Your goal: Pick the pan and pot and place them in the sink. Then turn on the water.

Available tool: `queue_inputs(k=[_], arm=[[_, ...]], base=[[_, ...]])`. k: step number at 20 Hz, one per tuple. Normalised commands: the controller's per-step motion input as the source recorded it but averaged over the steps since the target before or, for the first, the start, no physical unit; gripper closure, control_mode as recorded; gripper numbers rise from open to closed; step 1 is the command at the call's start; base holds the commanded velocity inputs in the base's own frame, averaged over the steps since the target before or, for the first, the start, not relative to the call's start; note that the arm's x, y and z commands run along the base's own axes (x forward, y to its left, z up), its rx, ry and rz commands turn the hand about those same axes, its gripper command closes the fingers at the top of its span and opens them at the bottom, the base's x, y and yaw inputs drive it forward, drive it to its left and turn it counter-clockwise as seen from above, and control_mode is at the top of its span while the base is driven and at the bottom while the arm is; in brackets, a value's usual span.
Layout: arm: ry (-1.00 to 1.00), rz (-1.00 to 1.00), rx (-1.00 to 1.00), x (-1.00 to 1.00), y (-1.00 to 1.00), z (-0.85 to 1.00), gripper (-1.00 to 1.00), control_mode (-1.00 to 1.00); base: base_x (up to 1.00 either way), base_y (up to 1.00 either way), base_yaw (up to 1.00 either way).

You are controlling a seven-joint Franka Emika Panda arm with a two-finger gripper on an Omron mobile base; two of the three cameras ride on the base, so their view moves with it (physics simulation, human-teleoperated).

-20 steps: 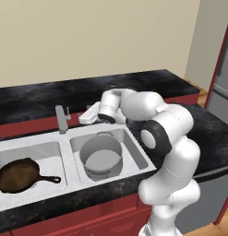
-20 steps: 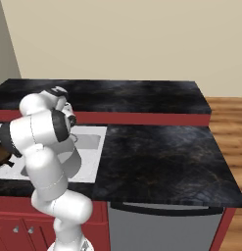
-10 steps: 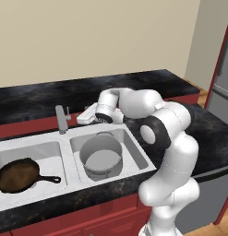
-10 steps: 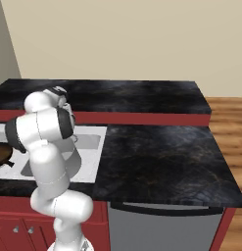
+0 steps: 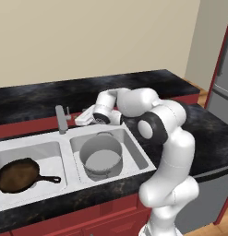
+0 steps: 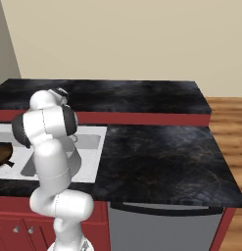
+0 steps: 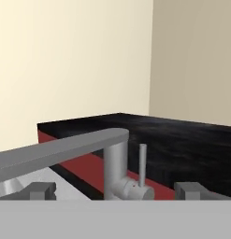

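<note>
The dark-brown pan (image 5: 17, 175) lies in the left basin of the white sink (image 5: 138, 156), its black handle pointing right. In the right basin the grey pot (image 5: 101, 156) stands upright. My gripper (image 5: 80, 120) hovers over the sink's back rim, just right of the grey faucet post (image 5: 62, 119), and points at it. In the hand view the faucet's post (image 7: 116, 170), its long spout (image 7: 56, 151) and its thin lever (image 7: 142, 163) stand close ahead, between the fingertips (image 7: 39, 190) of my open gripper (image 7: 116, 191), which holds nothing. The right base view catches the pan's edge (image 6: 0, 153) past my arm.
Black stone counter (image 5: 134, 87) runs behind and to the right of the sink, over red cabinets (image 6: 142, 118). A grey fridge (image 5: 222, 92) stands at the far right. A grey dishwasher front (image 6: 161, 230) sits under the right counter (image 6: 157, 157).
The hand has crept a little left and down toward the faucet post, jaws still wide. Pan and pot have not moved.
</note>
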Motion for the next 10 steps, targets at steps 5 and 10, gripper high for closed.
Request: queue_inputs(k=[5, 10], arm=[[0.0, 0.0, 0.0, 0.2, 0.14, -0.02, -1.0, -1.0], [0.0, 0.0, 0.0, 0.22, 0.13, 0.0, -1.0, -1.0]], base=[[0.0, 0.0, 0.0], [0.0, 0.0, 0.0]])
